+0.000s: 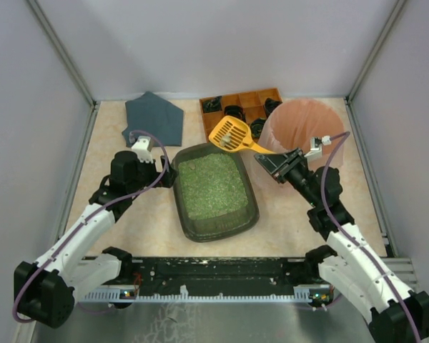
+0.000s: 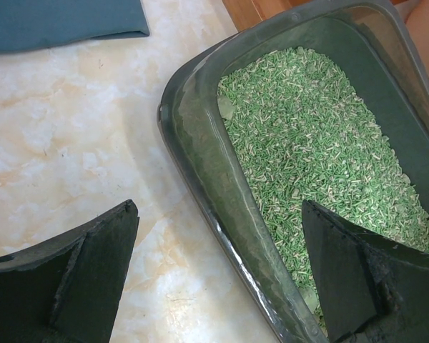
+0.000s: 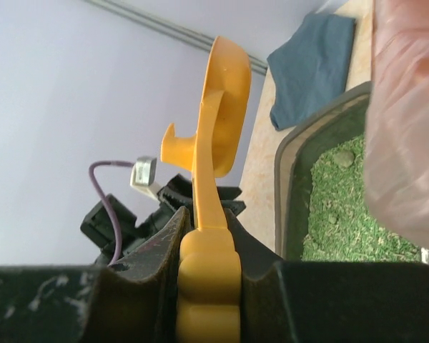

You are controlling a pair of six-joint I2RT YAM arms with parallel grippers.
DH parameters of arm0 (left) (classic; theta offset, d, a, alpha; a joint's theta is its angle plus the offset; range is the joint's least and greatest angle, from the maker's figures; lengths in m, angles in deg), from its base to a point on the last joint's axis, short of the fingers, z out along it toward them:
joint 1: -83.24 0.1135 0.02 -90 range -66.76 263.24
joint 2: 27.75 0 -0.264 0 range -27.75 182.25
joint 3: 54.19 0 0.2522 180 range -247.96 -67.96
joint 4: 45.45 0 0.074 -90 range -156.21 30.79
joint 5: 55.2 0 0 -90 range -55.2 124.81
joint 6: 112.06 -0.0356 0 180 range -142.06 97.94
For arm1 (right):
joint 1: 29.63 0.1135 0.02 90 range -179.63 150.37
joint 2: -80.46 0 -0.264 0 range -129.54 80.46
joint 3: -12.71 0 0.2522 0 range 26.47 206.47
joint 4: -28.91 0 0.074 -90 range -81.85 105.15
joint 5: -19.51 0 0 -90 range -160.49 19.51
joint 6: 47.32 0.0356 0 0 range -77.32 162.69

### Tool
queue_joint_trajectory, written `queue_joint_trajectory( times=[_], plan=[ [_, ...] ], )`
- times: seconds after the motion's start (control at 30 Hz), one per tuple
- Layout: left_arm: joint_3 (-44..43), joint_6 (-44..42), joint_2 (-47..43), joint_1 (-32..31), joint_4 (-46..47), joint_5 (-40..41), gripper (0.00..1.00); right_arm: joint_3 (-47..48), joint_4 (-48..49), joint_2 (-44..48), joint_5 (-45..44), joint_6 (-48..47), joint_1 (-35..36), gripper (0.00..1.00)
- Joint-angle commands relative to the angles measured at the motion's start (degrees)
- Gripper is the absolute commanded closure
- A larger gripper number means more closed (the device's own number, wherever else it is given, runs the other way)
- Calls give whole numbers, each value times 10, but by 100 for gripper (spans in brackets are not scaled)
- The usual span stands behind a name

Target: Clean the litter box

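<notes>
The litter box, a dark grey-green tray filled with green granules, lies mid-table. My left gripper stands open astride its left wall. One finger is over the table outside and the other is over the litter. My right gripper is shut on the handle of a yellow slotted scoop. The scoop's head hangs above the box's far right corner with a few pale lumps in it. In the right wrist view the scoop rises from the gripper, with the litter box to its right.
A round pink bag-lined bin stands right of the box, close behind my right gripper. An orange-brown wooden compartment tray sits at the back. A dark blue-grey cloth lies at the back left. Grey walls enclose the table.
</notes>
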Motion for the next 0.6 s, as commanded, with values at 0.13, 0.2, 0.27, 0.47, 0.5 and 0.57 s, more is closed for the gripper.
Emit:
queue_joint_trajectory(
  times=[0.13,0.2,0.27,0.47,0.5,0.57],
  plan=[
    [-10,5,-3,6,-2,4,0,66,75,-41,48,37,-92,100],
    [-9,6,-5,6,-2,4,0,83,69,-40,62,37,-123,100],
    [-8,5,-7,6,-2,4,0,97,52,-38,76,37,-153,100],
    [-8,3,-7,7,0,-2,0,103,19,-22,97,37,-233,100],
    [-8,3,-7,7,0,-3,0,102,15,-19,99,35,-244,100],
    [-8,3,-8,7,0,-5,0,102,2,-13,100,25,-266,100]
  ],
)
